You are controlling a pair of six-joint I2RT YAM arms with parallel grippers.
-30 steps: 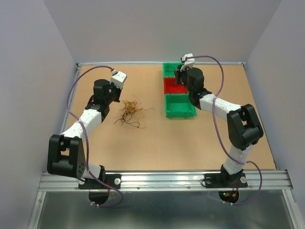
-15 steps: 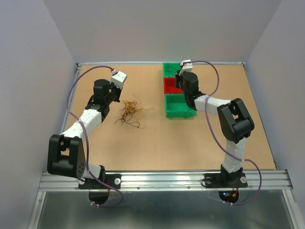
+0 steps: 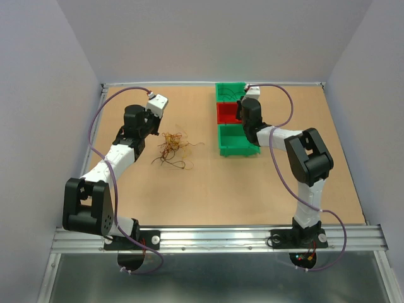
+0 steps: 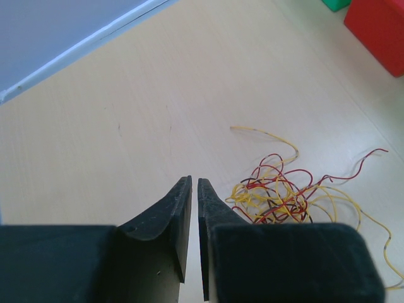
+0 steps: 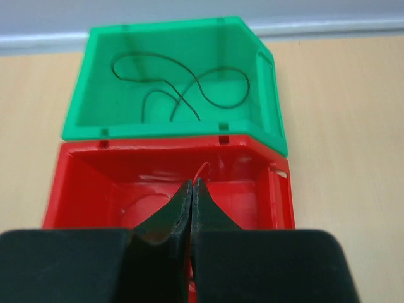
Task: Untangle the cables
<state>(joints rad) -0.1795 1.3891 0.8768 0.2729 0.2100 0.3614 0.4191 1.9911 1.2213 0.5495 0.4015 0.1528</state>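
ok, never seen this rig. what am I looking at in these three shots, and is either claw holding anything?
Two small robot arms, the left arm and the right arm, are bolted at the near edge of a table. Each ends in a two-finger gripper.

The wide picture comes from a fixed camera above and behind them. The other two come from cameras on the wrists, so the black fingers fill the bottom of each.

On the table lie a loose tangle of thin red, yellow and dark cables and three bins in a row: far green bin, red bin, near green bin.

The left gripper hangs near the tangle, with a slim gap between its fingers and nothing in it. The right gripper is shut above the red bin, and a red strand at its tips looks pinched. The far green bin holds dark wire.
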